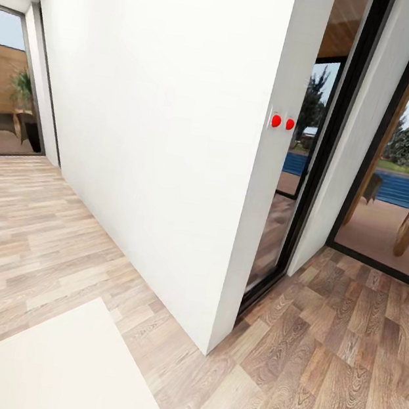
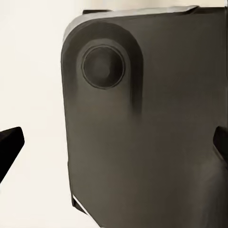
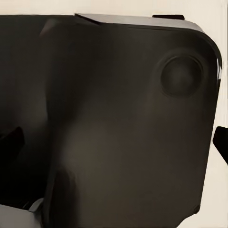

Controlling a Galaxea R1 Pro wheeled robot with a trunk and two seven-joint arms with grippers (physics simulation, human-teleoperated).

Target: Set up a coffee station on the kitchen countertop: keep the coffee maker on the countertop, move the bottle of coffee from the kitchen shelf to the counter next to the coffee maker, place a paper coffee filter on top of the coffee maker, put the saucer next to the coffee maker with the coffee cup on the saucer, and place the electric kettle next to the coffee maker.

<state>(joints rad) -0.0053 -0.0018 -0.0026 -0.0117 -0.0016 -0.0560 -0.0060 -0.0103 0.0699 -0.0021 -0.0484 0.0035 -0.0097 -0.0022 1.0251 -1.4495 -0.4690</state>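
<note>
The head camera is looking along a white wall and wooden floor toward glass doors; none of the coffee things are appearing, so the station seems unstarted. Both wrist cameras are facing a dark rounded panel; finger tips are sitting wide apart at the edges, both claws spread and holding nothing.

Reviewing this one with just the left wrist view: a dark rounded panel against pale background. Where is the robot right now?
Observer: The head view shows a hallway, a white wall standing on wood floor.
Operator: Anything mounted on that wall?
Observer: Two red round switches on its narrow end face.
Operator: What lies beyond?
Observer: Tall glass doors looking out on a blue pool.
</note>
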